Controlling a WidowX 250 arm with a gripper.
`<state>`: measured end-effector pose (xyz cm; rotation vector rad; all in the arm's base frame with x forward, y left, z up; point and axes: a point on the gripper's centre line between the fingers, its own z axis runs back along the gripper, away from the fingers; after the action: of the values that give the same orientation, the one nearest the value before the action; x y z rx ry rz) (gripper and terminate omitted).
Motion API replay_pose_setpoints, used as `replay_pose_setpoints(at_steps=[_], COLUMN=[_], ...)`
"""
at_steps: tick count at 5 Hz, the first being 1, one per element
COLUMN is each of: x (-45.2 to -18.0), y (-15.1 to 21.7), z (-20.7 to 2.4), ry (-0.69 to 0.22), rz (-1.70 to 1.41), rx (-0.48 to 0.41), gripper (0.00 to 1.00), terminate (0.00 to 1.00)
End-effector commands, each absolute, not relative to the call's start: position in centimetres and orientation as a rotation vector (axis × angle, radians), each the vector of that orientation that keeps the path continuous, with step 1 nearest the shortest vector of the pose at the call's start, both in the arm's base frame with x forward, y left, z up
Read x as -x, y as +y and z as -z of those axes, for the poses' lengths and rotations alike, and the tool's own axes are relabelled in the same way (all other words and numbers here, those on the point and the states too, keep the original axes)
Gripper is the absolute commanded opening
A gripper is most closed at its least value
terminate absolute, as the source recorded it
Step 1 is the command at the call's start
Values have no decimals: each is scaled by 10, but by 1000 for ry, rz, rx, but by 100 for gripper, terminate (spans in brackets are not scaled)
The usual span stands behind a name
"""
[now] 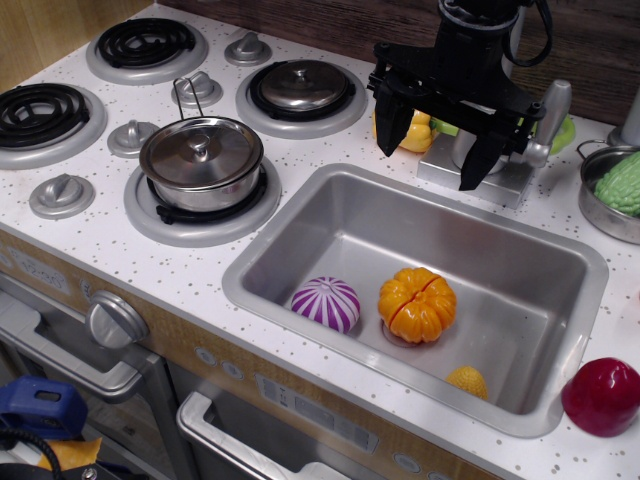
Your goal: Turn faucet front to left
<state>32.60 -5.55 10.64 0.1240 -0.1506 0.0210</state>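
The silver-grey faucet [507,184] stands on its square flat base behind the sink [330,215]. Its column is mostly hidden by my gripper. A silver-grey part of it [551,115] sticks up to the right of the gripper; I cannot tell whether this is the spout or the lever. My black gripper [427,165] hangs over the faucet's left side with its fingers spread wide. The left finger [388,130] is over the counter edge and the right finger [476,160] is in front of the column. It is open and holds nothing.
The sink holds a purple-striped toy [325,303], an orange toy [416,304] and a small yellow piece [467,380]. A lidded pot [200,160] sits on the front burner. A bowl of green vegetable [612,190] and a yellow toy [417,132] surround the faucet area; a red toy is at the sink's front right corner.
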Motion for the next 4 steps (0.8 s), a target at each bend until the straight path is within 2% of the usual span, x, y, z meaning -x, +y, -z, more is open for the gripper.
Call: replay_pose_setpoints(at_steps=[1, 4], x=[-326, -339], y=[-55, -93], z=[-106, -112], ry=[-151, -265], rz=[-21, -52], rx=[-124, -132], gripper=[100, 100], terminate=[0, 0])
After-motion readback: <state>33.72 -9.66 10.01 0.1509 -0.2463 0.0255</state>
